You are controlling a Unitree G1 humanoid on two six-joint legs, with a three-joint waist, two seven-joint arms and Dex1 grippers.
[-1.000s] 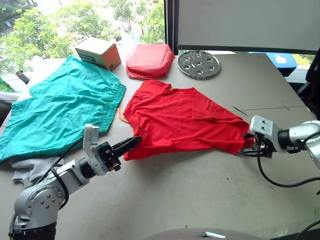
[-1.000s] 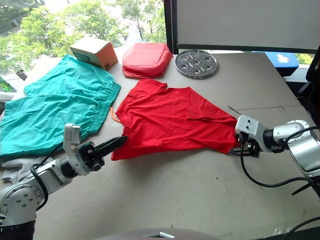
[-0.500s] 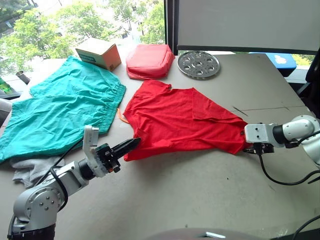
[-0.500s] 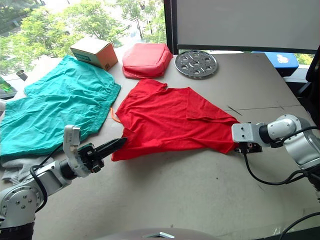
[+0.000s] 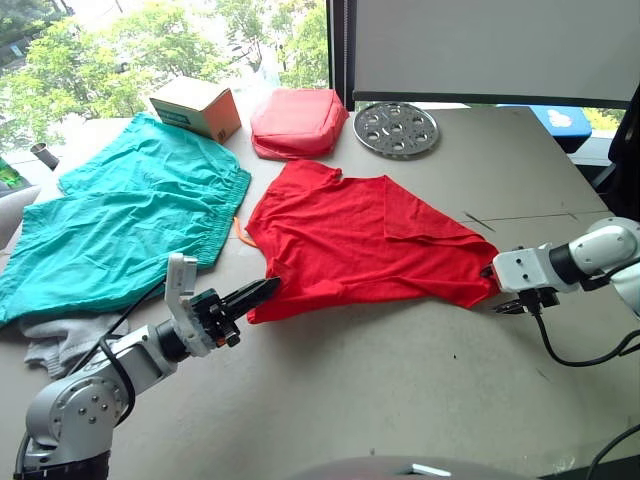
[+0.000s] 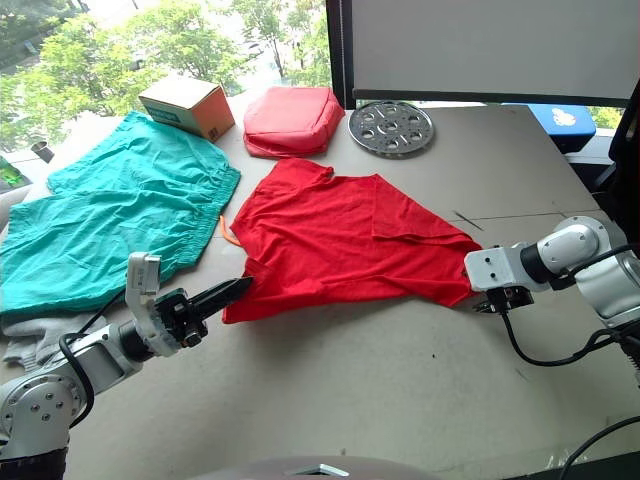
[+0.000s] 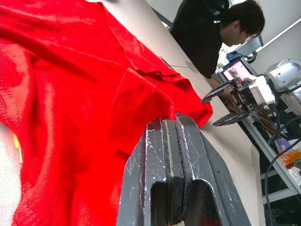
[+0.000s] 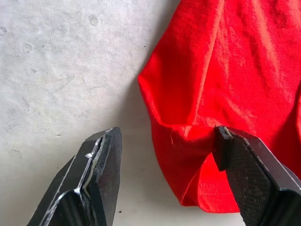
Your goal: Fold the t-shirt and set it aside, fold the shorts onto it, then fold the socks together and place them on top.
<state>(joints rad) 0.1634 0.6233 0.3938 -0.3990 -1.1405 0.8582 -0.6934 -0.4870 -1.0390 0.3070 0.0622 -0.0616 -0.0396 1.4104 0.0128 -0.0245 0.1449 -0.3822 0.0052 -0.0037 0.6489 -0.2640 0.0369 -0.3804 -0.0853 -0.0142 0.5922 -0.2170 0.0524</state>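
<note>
Far left, near edge of the table (image 5: 400,400): the socks (image 5: 50,340), grey-white, lying loose and partly tucked under the hem of the shorts (image 5: 120,220). Not paired.

Left half: the shorts, teal, spread flat and unfolded, orange drawstring showing at the waistband.

Left gripper (image 5: 262,291): fingers pressed together, their tips at the near left hem of the t-shirt (image 5: 365,240). Whether cloth is caught between them I cannot tell.

Centre: the t-shirt, red, lying mostly flat with one flap already turned over near its right side. Fold barely begun, by my reckoning.

Right gripper (image 8: 167,141): fingers spread wide, straddling the bunched right corner of the t-shirt, not yet closed on it.

Remaining: all three folds and the stacking.
</note>
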